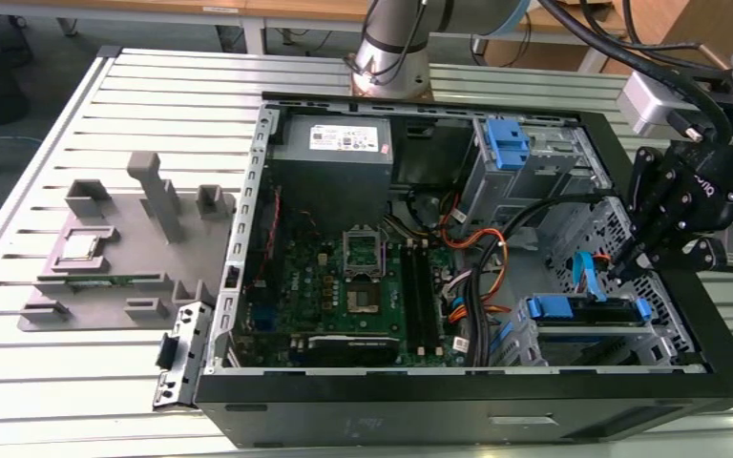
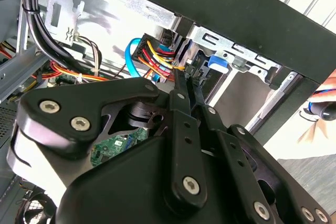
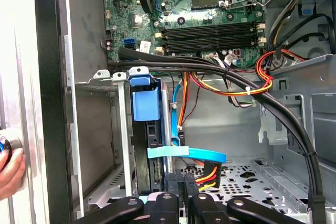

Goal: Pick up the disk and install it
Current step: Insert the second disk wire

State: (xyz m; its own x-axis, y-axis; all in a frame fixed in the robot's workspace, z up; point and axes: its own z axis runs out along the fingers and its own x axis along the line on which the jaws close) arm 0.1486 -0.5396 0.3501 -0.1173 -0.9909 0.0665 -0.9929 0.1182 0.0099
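Nearest, item one: the gripper (image 1: 624, 269), hanging over the end of the computer case (image 1: 469, 410) at the exterior view's right. Its jaws are drawn narrow, almost together, and nothing shows between them. In the second wrist view the gripper (image 2: 186, 77) aims at a plug with red and yellow wires (image 2: 157, 56), probably so that slim closed tips fit among the wiring.

Item two: the disk (image 1: 586, 310), just beside the jaws. It sits in the lower metal bay in the case's near corner and is not in the gripper. In the first wrist view the disk (image 3: 152, 140) stands on edge between the bay walls with its blue handle (image 3: 145, 106) facing outward. It looks seated in the bay, but I cannot tell whether it is fully home.

Item three: a flat blue cable (image 3: 194, 154), crossing just in front of the disk. Behind it a bundle of orange, red and yellow wires (image 3: 252, 85) and a thick black cable (image 3: 273, 108) loop past the bay.

Item four: a person's hand (image 3: 8, 163) outside the case wall, holding something blue.

Item five: the green circuit board (image 1: 341, 277) on the case floor, beyond the wiring.

Item six: a grey power box (image 1: 335, 143) with a white sticker at the far end, and near it a lone blue bracket (image 1: 507, 143) in the upper bay.

Item seven: a grey parts holder (image 1: 125, 239) on the slatted desk (image 1: 73, 382), right beside the case on the exterior view's left.
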